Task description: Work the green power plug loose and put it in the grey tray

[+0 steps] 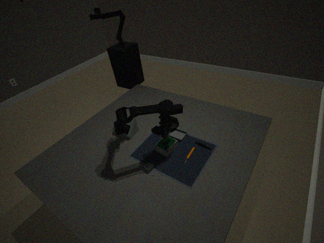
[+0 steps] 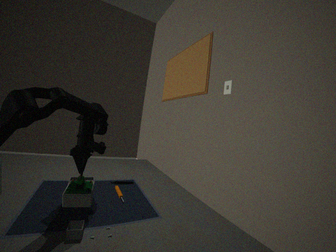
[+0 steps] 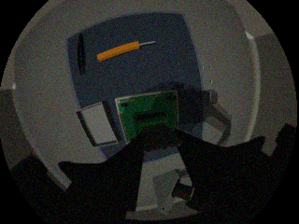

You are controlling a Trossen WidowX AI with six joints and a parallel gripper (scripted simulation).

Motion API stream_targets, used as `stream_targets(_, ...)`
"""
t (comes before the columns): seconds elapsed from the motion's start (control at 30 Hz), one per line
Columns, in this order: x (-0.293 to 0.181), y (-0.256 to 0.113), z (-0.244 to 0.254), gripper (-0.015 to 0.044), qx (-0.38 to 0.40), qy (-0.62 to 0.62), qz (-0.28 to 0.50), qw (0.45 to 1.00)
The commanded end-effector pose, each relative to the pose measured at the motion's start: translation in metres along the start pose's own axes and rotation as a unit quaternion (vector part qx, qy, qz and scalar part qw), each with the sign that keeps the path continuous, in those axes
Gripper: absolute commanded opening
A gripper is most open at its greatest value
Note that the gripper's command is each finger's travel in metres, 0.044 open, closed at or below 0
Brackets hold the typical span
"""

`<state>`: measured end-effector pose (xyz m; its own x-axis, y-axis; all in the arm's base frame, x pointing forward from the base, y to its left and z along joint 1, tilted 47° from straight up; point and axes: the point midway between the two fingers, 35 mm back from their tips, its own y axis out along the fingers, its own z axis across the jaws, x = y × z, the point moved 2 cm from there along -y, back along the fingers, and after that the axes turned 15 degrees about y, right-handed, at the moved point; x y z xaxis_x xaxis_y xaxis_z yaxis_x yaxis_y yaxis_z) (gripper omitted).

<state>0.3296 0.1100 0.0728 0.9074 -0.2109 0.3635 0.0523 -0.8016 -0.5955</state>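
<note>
The jaws (image 1: 165, 136) (image 2: 81, 174) are partly open and pressed onto the green power plug (image 1: 166, 141) (image 2: 80, 180) (image 3: 156, 123), which is judged to be gripped. The plug lies directly below and between the fingertips, on the circuit board (image 1: 172, 141) (image 2: 88, 187) (image 3: 165, 105). No other arm is present at the board, so no choice of hand is needed.

In the wrist view, the plug's visible long side appears to run across the picture, roughly from one jaw side toward the other, and nearly parallel to the board's far edge. Its body seems upright; its pins and any remaining seating are hidden.

The grey tray (image 1: 183, 136) (image 3: 110, 124) is seen to the left of the jaws in the wrist view, just beside the board, with its long axis pointing away from the jaws. Small rocking motions should be applied before lifting; if the plug is pulled straight up, slipping may be caused. Carrying to the tray and release are left to be done.
</note>
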Motion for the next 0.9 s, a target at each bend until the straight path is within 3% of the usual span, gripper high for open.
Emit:
stream_targets(0.0,-0.003,-0.026,0.003,0.0,0.02,-0.001,-0.03,0.999)
stream_targets(0.13,0.001,-0.025,-0.006,0.0,0.052,-0.006,0.015,0.998)
stream_targets(0.43,0.006,-0.027,-0.022,0.0,0.131,-0.006,0.036,0.991)
stream_targets(0.7,0.001,-0.03,-0.005,0.0,0.048,-0.006,0.013,0.999)
stream_targets(0.87,-0.004,-0.032,0.004,0.0,0.019,0.001,-0.048,0.999)
